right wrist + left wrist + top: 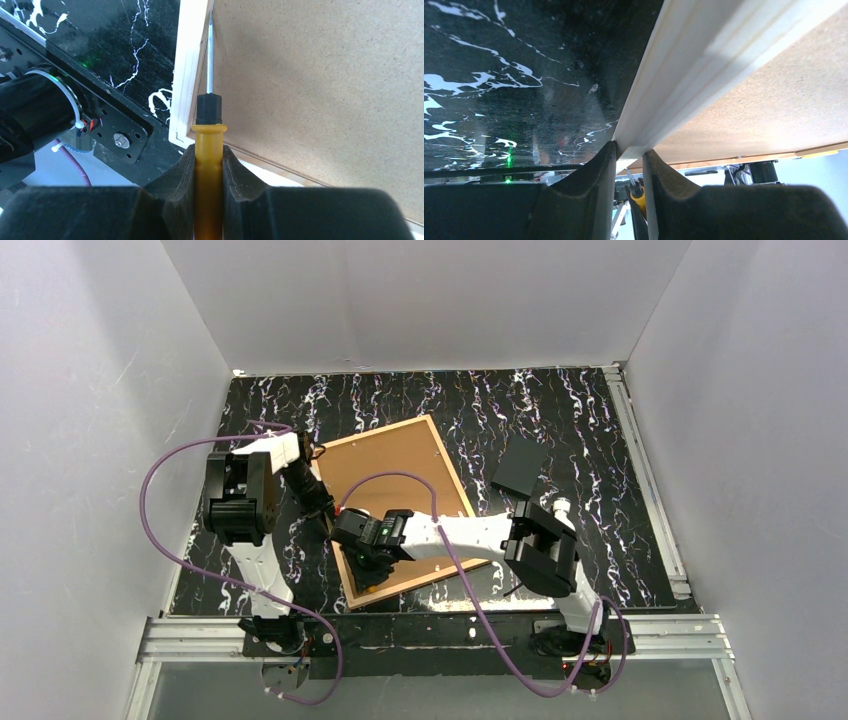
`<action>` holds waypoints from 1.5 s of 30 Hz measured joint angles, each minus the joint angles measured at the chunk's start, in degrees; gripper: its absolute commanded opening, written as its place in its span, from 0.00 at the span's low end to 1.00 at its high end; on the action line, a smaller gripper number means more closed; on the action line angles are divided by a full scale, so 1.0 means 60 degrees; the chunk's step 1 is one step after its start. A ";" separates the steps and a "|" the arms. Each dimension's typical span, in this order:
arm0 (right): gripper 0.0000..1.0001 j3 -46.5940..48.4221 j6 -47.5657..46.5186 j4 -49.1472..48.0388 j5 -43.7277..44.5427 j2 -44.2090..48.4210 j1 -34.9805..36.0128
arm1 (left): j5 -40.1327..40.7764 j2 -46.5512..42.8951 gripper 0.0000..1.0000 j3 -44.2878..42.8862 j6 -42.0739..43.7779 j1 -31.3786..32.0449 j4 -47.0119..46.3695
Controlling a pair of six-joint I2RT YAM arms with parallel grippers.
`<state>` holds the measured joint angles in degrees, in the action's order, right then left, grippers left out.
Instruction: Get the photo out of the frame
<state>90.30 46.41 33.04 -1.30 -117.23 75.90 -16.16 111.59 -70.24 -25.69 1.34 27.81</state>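
Observation:
The frame [450,465] of thin light-orange wood lies face down on the black marbled table. The photo's brown backing board [395,465] faces up, and its printed side is hidden. My left gripper [325,508] is shut on the frame's left strip [689,65], next to the backing [764,110]. My right gripper [362,562] is shut on a yellow-handled screwdriver [208,107]. The screwdriver's metal tip sits in the seam between the frame strip [187,75] and the backing board [325,90], near the frame's near-left corner. The screwdriver also shows in the left wrist view [638,194].
A small black rectangle [519,469] lies right of the frame. White walls enclose the table on three sides. An aluminium rail [450,630] runs along the near edge, and another rail [650,490] runs along the right side.

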 measured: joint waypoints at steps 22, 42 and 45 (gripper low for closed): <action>0.01 0.1271 -0.0011 0.0765 0.0863 -0.0820 -0.0160 | 0.0015 0.0051 0.00 -0.0066 0.0025 0.0000 0.0036; 0.01 -0.1351 -0.1413 0.0291 0.1614 0.3155 -0.1304 | 0.0047 0.0047 0.20 -0.0098 0.0131 0.0000 0.0069; 0.01 -0.2273 -0.1727 0.0146 0.1654 0.3836 -0.2386 | 0.0047 0.0047 0.20 -0.0098 0.0171 0.0004 0.0069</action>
<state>76.66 36.05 33.91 8.62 -94.21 61.58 -15.88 111.87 -70.83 -24.67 1.37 28.23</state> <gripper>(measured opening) 0.250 0.217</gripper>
